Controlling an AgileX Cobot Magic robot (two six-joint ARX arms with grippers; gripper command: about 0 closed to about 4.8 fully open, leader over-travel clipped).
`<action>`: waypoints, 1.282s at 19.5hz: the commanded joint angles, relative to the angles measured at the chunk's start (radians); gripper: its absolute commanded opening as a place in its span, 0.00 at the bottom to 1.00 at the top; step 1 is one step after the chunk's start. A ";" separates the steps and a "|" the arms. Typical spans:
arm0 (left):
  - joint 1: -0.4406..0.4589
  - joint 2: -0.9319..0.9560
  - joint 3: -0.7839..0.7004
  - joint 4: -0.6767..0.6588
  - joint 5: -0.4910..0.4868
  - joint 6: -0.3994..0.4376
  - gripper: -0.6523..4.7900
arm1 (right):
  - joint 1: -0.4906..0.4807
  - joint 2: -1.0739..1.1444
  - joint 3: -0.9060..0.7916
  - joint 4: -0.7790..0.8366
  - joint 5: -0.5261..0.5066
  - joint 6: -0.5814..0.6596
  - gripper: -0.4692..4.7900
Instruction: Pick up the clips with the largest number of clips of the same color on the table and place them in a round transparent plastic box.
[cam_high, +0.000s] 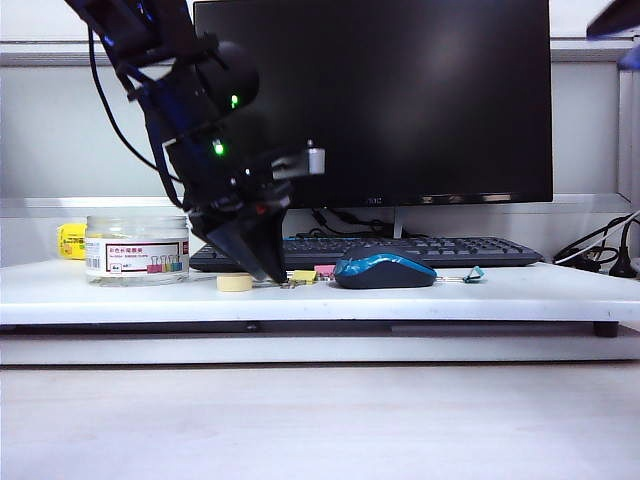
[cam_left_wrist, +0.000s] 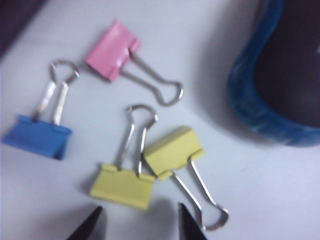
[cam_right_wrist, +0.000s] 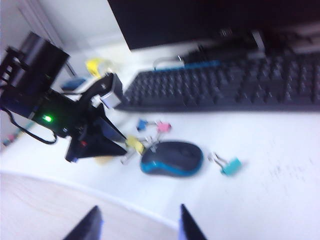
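No clip has yet been boxed, as far as can be seen. Two yellow clips (cam_left_wrist: 145, 170) lie on the table just ahead of the left gripper (cam_left_wrist: 137, 222), whose parted jaws hold nothing. The round transparent plastic box (cam_high: 137, 249) stands at nine o'clock of them; its label text is unreadable. The right gripper (cam_right_wrist: 137, 222) is raised well clear, open and empty.
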 joint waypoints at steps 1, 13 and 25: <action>-0.002 0.011 0.004 0.012 0.007 0.012 0.48 | 0.026 0.039 0.022 -0.005 0.015 -0.018 0.47; -0.002 0.015 0.023 0.060 0.047 0.027 0.47 | 0.036 0.062 0.024 0.001 0.016 -0.042 0.47; -0.002 0.025 0.027 0.084 0.048 -0.006 0.32 | 0.036 0.062 0.024 0.000 0.016 -0.053 0.47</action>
